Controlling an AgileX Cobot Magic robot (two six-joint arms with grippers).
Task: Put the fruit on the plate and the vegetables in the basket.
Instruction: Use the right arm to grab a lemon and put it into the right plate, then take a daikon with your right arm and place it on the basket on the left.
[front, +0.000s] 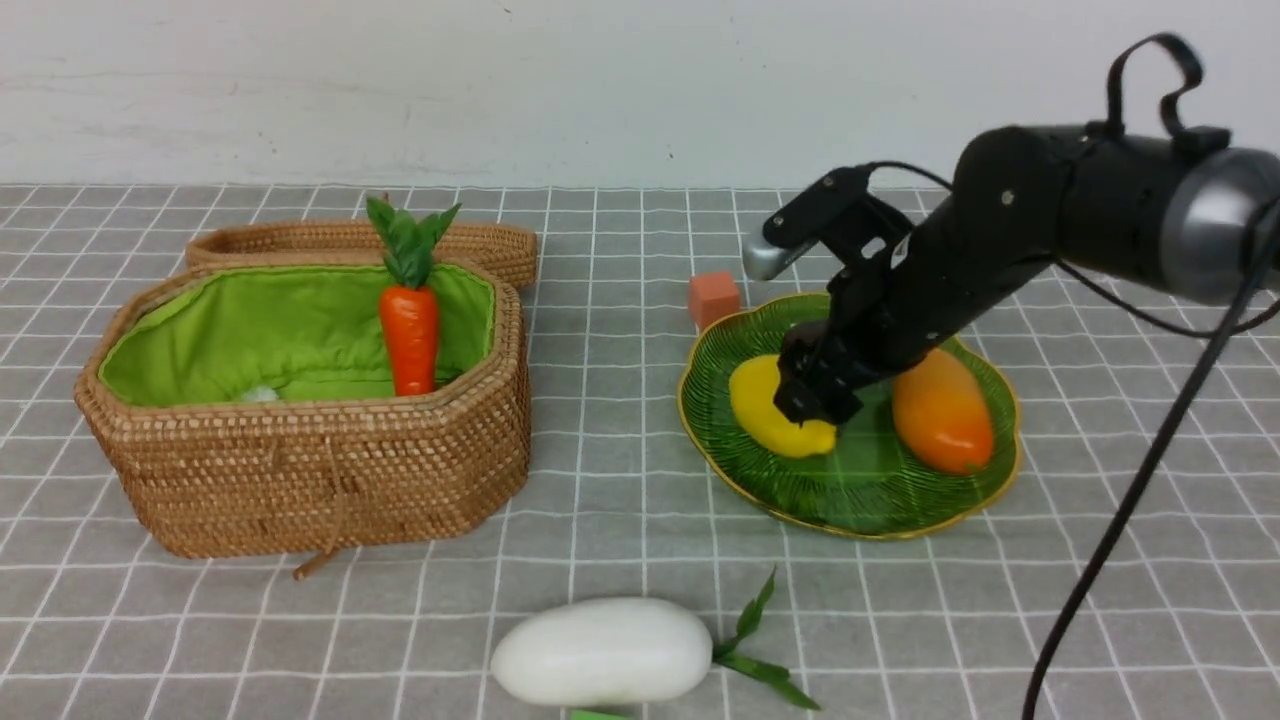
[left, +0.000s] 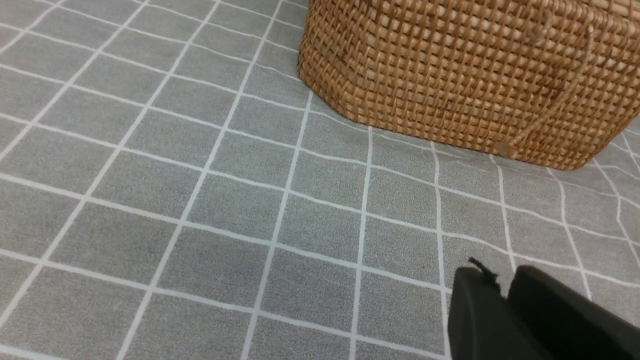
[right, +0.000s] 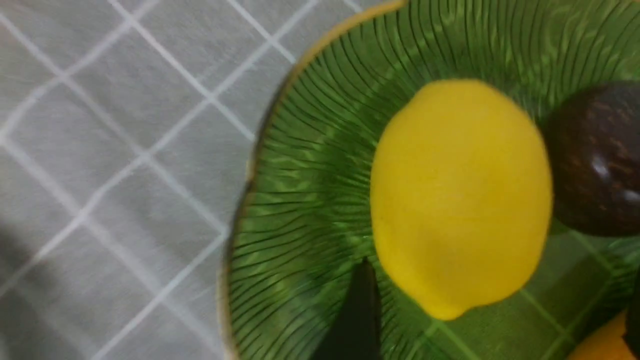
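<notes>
right gripper (front: 812, 392) over glossy yellow lemon (front: 775, 408), green ribbed plate (front: 880, 490)

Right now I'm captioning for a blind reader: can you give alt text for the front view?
The right tool hovers over a lemon lying beside a mango on a green plate. To the left, a carrot stands in a green-lined woven basket; a white radish lies on the grey checked cloth in front.

Staged tabletop test bench, lab-like rather than a home. Grey grid-patterned cloth (front: 620, 500) covers the table; bare white wall (front: 500, 80) behind. Black robot arm (front: 1050, 220) with trailing cable (front: 1130, 500) reaches over plastic toy produce.
</notes>
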